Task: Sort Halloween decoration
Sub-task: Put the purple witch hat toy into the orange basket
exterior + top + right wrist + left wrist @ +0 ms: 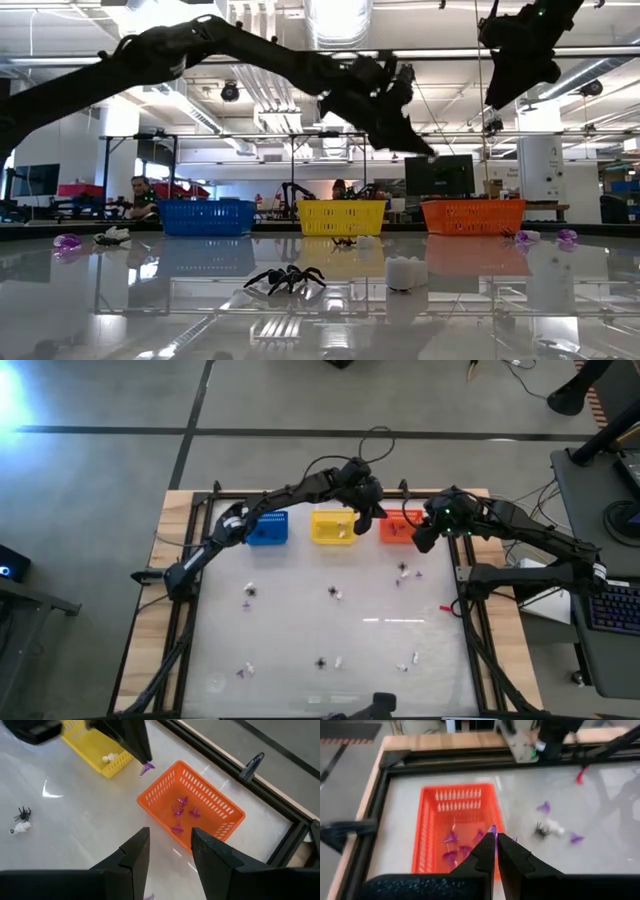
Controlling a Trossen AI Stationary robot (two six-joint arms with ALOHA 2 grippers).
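Your left gripper (142, 757), pinched shut, holds a purple piece (147, 768) hanging tip-down above the orange basket (200, 805)'s left rim. Only the wrist views show it; your right gripper (167, 851) hovers open, empty.

Overhead looks straight down, low looks level across the table; both wrist views share the orange basket (457, 827).

Robotics lab in an open industrial hall

Exposed ceiling ducts (335, 20), more robot rigs (160, 160) and seated people (140, 195) far behind the table; a monitor (445, 175) and keyboard (612, 608) stand right.
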